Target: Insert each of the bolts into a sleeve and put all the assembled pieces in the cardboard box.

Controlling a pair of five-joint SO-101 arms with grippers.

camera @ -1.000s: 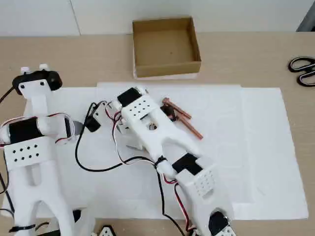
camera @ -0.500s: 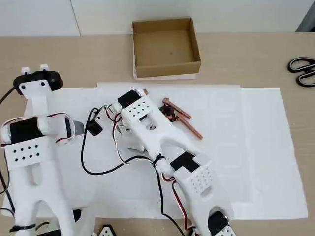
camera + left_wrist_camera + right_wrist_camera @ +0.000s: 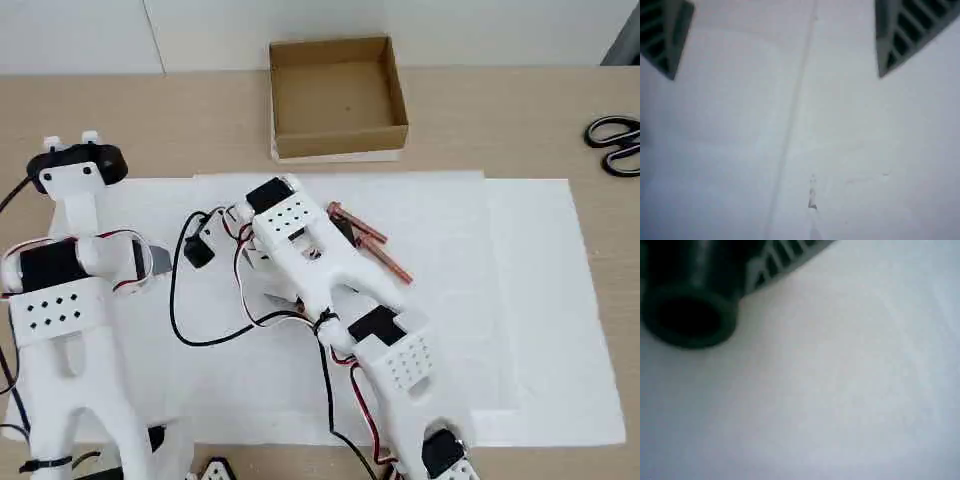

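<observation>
From overhead, the right arm (image 3: 320, 265) is stretched across the white paper (image 3: 520, 300), and the copper bolts (image 3: 368, 240) lie just beside its wrist, on the side away from the left arm (image 3: 60, 290). I count two bolts, close together and nearly parallel, with their long axes running slantwise along the forearm; whether a third hides under the arm I cannot tell. The cardboard box (image 3: 338, 140) stands farther out, beyond the right arm's wrist, and there is just one box, with no assembled piece showing in it. One pair of scissors (image 3: 615, 142) lies well off to the side. The right arm is plainly the nearer one to the bolts, while the left arm stands well apart from them. In the left wrist view, the left gripper (image 3: 777, 75) is spread wide with bare paper between its jaws — it is carrying nothing. In the right wrist view, one black sleeve (image 3: 687, 315) sits hard against the ribbed jaw of the right gripper (image 3: 740, 282), its open bore turned towards the camera — by my reading the gripper is clamped on that sleeve. So the coming move looks to turn on this: the bolts lie beside the sleeve-holding tool, and a bolt's long axis must line up with that bore.
</observation>
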